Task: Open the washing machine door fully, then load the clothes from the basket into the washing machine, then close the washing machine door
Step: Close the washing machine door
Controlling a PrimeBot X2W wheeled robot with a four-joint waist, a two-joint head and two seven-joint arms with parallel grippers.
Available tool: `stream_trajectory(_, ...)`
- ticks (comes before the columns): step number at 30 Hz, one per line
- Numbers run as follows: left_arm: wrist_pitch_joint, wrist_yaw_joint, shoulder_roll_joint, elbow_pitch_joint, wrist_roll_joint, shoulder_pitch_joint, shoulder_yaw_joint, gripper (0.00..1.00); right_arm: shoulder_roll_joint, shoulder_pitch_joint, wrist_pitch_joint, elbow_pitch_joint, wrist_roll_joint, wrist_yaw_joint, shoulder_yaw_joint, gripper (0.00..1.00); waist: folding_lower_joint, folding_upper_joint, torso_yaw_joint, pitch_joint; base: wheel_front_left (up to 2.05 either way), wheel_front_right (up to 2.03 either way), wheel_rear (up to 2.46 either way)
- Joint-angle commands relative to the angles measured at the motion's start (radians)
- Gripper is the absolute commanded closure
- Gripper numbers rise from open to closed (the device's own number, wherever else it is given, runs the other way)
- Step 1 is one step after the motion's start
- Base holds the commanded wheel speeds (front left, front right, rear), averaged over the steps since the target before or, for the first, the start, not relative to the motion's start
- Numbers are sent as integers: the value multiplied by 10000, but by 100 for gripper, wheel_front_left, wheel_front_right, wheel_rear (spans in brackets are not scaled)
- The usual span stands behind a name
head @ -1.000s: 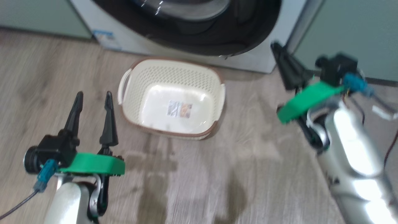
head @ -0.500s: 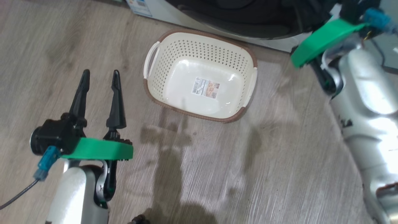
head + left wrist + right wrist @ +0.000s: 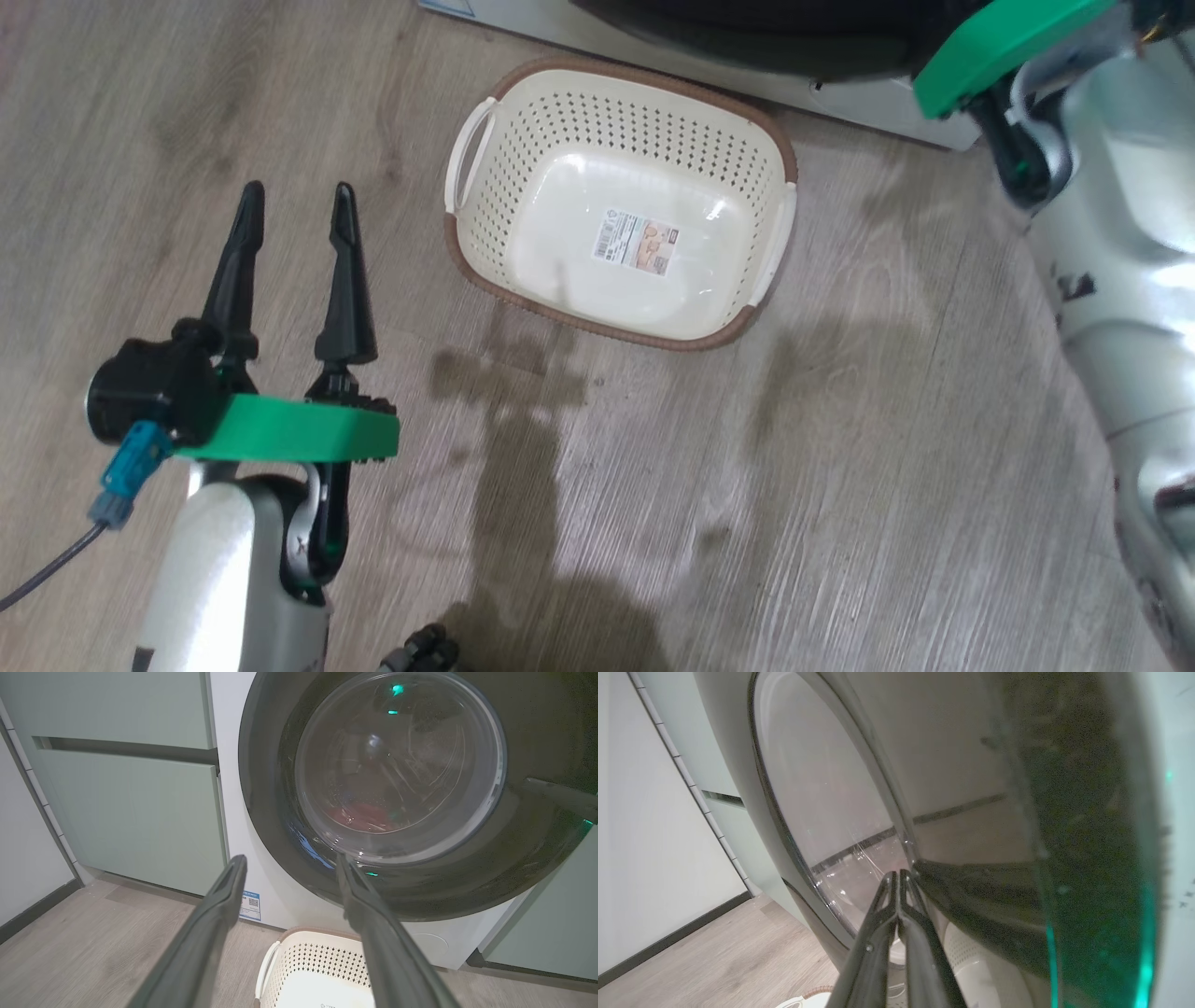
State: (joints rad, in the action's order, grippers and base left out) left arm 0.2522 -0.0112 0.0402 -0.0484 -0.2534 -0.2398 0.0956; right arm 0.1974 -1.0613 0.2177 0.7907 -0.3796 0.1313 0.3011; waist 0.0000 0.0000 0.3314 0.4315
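The washing machine (image 3: 229,765) stands ahead with its door (image 3: 261,788) lying flat against the front. Behind the glass I see the red clothes (image 3: 369,814) in the drum. The basket (image 3: 523,168) sits on the floor before the machine, holding nothing but its label sticker; its far left part shows as the basket (image 3: 317,970) in the left wrist view. My left gripper (image 3: 297,194) hangs open left of the basket, and the left gripper (image 3: 289,858) points at the door's lower left. My right gripper (image 3: 896,873) is shut, tips close against the door's glossy face. The right forearm (image 3: 1120,233) reaches up at the right.
Pale green cabinets (image 3: 131,812) flank the machine on the left, and another cabinet (image 3: 551,914) on the right. A small round white flap (image 3: 427,942) sits low on the machine. A white wall with dark skirting (image 3: 32,910) closes the far left.
The head camera has tilted down, so the basket sits higher in the picture. My right gripper has moved towards the door. The left arm has held still.
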Motion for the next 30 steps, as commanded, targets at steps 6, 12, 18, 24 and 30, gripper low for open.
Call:
stream_trajectory(6, 95, 79, 107, -346, 129, -334, -342, 0, 167, -1214, 207, 584, 47, -6, -537, 100, 0, 0, 80, 184, 0, 0, 0)
stream_trajectory(12, 95, 21, 103, -285, 38, -445, -252, 0, 219, -1942, 311, 1383, 333, -6, -988, 100, 0, 0, 115, 307, 0, 0, 0)
stream_trajectory(18, 95, -26, 102, -244, 54, -467, -268, 0, -8, -2067, 401, 1722, 567, -6, -1142, 100, 0, 0, 20, 264, 0, 0, 0)
stream_trajectory(24, 95, 56, 102, -27, 216, -371, -280, 0, -546, -1143, 432, 1460, 124, -6, -568, 100, 0, 0, -221, -170, 0, 0, 0)
stream_trajectory(30, 95, 170, 101, 351, 411, -136, -345, 0, -507, 637, 437, 180, -435, -6, -280, 0, 0, 0, -660, -841, 0, 0, 0)
